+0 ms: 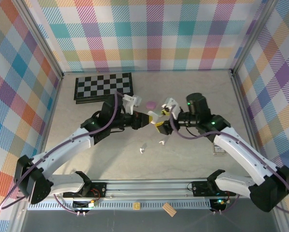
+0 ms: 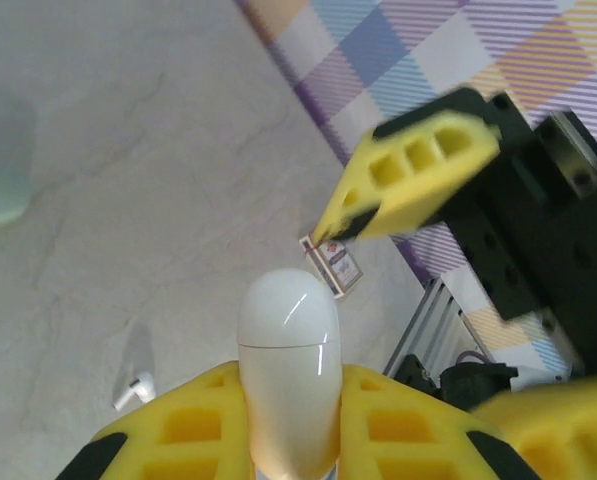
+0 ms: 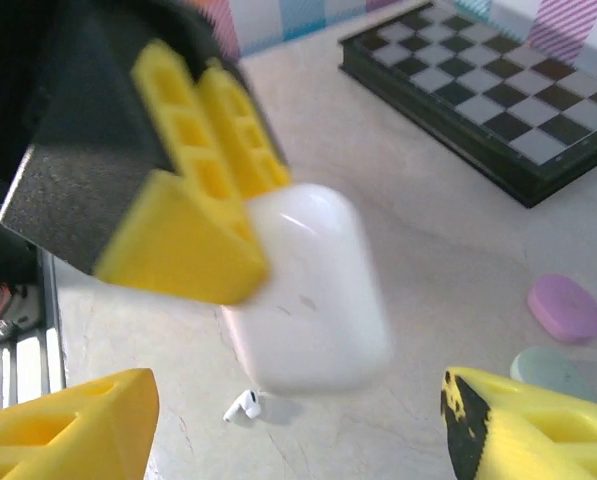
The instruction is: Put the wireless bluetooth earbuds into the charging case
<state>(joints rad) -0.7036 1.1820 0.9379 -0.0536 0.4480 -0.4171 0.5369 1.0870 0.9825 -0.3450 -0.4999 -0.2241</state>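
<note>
While the left hand pinches the white charging case clear of the desk, the right hand is spread wide just beside it, holding nothing. One white earbud and a second white earbud lie loose on the desk, nearer the arm bases. Purple case and mint case rest side by side beyond.
</note>
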